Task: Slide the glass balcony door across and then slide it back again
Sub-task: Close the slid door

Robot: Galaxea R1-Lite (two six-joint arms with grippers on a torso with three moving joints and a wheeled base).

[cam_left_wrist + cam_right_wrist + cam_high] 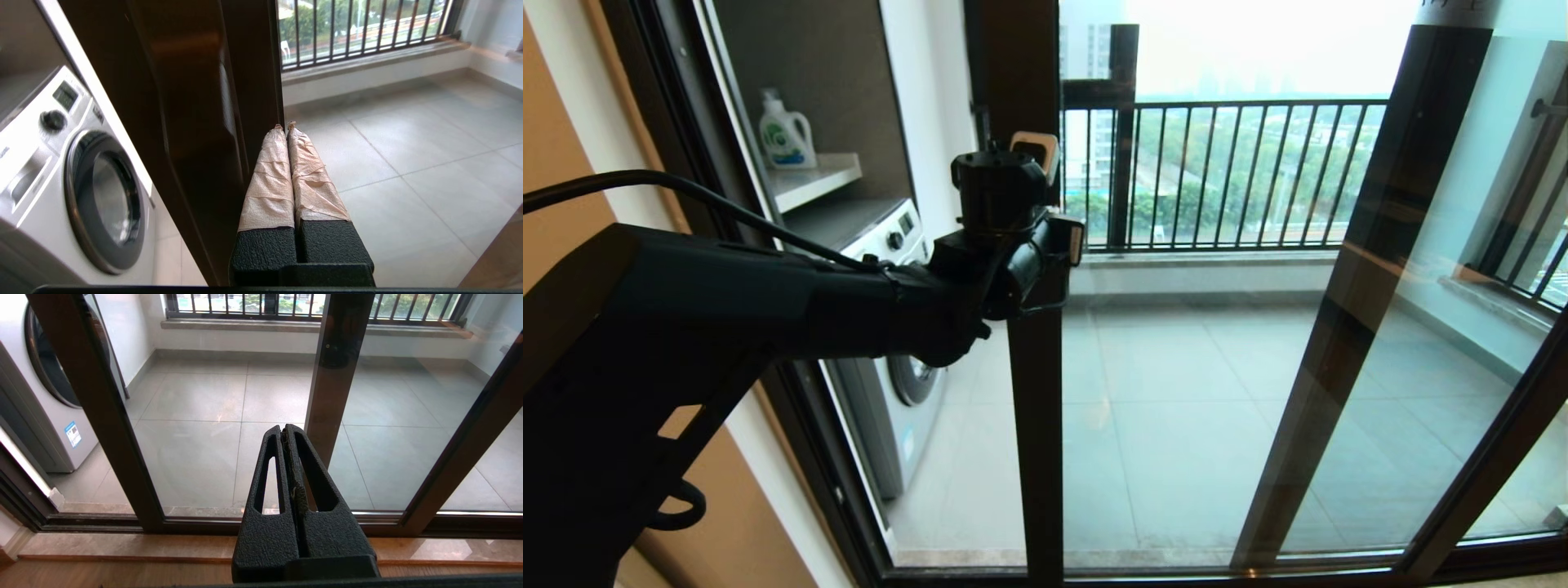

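The glass balcony door has a dark brown upright (1036,425) in the middle of the head view, with its clear pane (1176,392) to the right. In the left wrist view a dark vertical bar handle (196,134) runs along that upright (253,81). My left gripper (1072,241) is shut and holds nothing. Its tape-wrapped fingers (269,175) lie against the pane-side edge of the upright at about mid height. My right gripper (284,426) is shut and empty. It hangs low in front of the door's bottom rail (265,524) and is out of the head view.
Left of the upright stand a white washing machine (907,359) and a shelf with a detergent bottle (786,131). A second dark upright (1347,327) slants behind the pane. The balcony railing (1225,171) and tiled floor (1168,457) lie beyond. A stone sill (122,547) runs below the track.
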